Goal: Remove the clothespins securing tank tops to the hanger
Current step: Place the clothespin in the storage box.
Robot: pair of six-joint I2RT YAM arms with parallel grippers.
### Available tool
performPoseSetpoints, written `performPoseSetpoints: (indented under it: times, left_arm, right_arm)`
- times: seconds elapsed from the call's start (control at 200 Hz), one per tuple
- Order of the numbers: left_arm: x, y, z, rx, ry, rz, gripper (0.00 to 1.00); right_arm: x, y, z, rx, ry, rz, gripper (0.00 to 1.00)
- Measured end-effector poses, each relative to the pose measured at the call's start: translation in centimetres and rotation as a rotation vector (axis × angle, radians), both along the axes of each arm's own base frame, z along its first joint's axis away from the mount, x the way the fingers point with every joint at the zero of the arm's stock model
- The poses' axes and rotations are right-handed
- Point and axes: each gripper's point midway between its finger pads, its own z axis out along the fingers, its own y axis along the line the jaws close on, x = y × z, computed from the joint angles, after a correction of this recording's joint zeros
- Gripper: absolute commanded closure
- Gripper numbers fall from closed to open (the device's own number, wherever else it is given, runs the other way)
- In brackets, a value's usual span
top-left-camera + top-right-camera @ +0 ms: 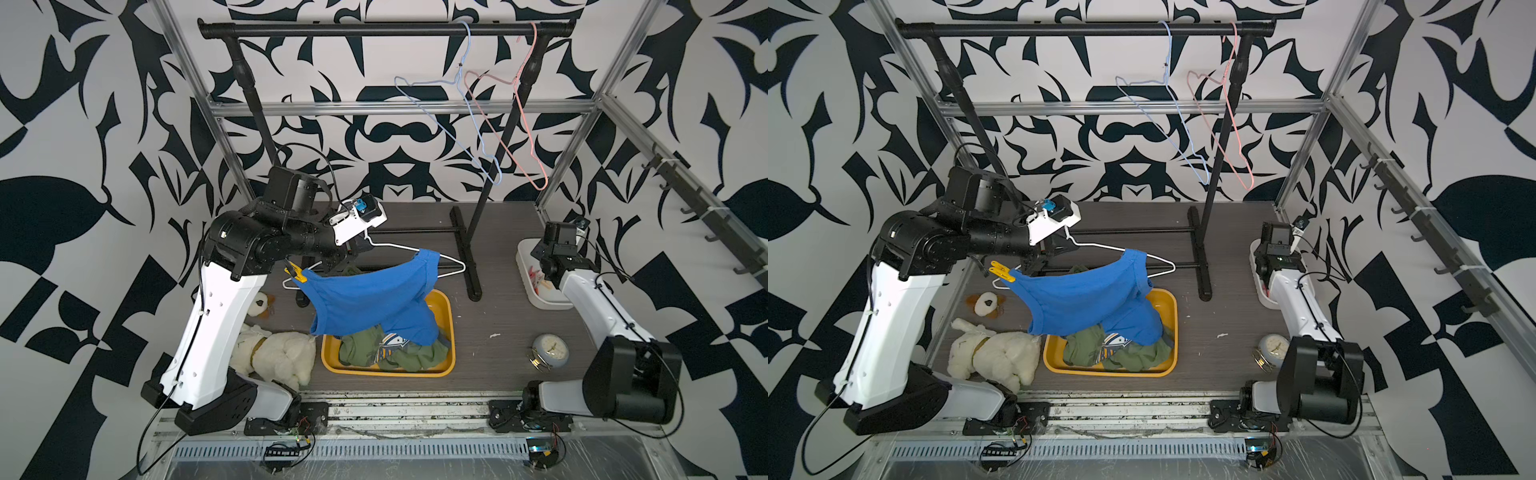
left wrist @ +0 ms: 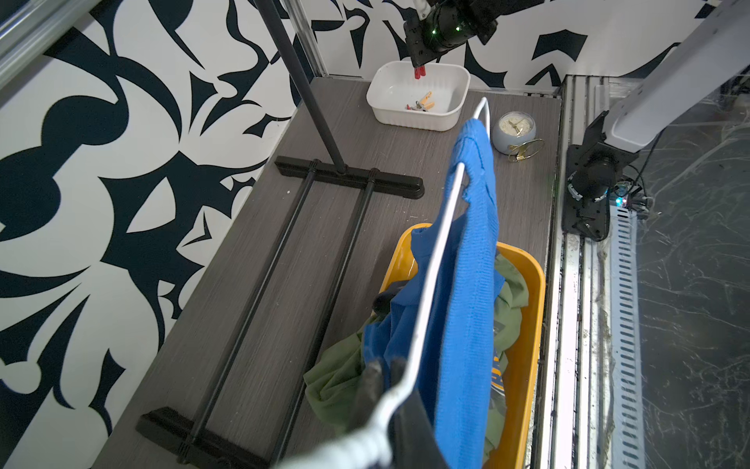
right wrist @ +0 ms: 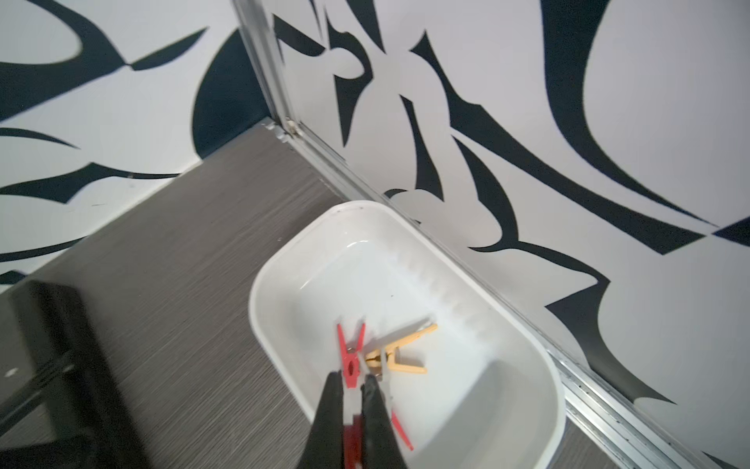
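The left end effector [image 2: 387, 371] is clamped shut on the neck of the white hanger [image 1: 451, 262]. It holds the hanger above the desk [image 1: 494, 361] so the blue tank top [image 1: 365, 299] sags into the yellow bin [image 1: 446, 316], onto the olive tank tops [image 1: 357, 347] — probably where it drops once freed. A yellow clothespin [image 1: 296, 270] grips its strap at the hanger's 9 o'clock end. The right end effector [image 3: 352, 378], closed on a red clothespin [image 3: 351, 349], hovers over the white tub [image 3: 466, 406] at the desk's 3 o'clock — apparently to release it among other clothespins [image 3: 406, 353].
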Motion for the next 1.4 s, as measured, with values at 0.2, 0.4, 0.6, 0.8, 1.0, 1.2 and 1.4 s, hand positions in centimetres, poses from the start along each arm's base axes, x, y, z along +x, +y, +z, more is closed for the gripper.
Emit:
performPoseSetpoints:
  times: [0.2, 0.4, 0.6, 0.8, 1.0, 1.2, 1.4]
  left_arm:
    - [0.2, -0.4, -0.4, 0.004, 0.017, -0.009, 0.97]
    - [0.3, -0.5, -0.5, 0.003, 0.023, -0.012, 0.97]
    - [0.2, -1.0, -0.7, 0.003, 0.035, -0.024, 0.96]
    - [0.2, -1.2, -0.9, 0.004, 0.044, -0.033, 0.96]
    - [0.1, -1.3, -0.9, 0.003, 0.045, -0.038, 0.96]
    - [0.0, -1.5, -0.9, 0.002, 0.046, -0.044, 0.95]
    - [0.0, -1.9, -1.2, 0.009, 0.052, -0.059, 0.95]
  right_arm:
    - [1.0, -1.7, -4.2, 0.011, 0.108, -0.047, 1.00]
    - [1.9, -2.4, -6.3, 0.023, 0.159, -0.063, 0.90]
    - [2.0, -2.5, -8.9, 0.056, 0.213, -0.058, 0.77]
    - [2.1, -2.1, -10.6, 0.090, 0.261, -0.043, 0.66]
    - [2.2, -1.9, -10.4, 0.098, 0.258, -0.030, 0.57]
    - [2.4, -1.3, -8.6, 0.119, 0.207, 0.000, 0.62]
    - [0.4, 2.1, -2.8, 0.217, -0.009, 0.108, 0.68]
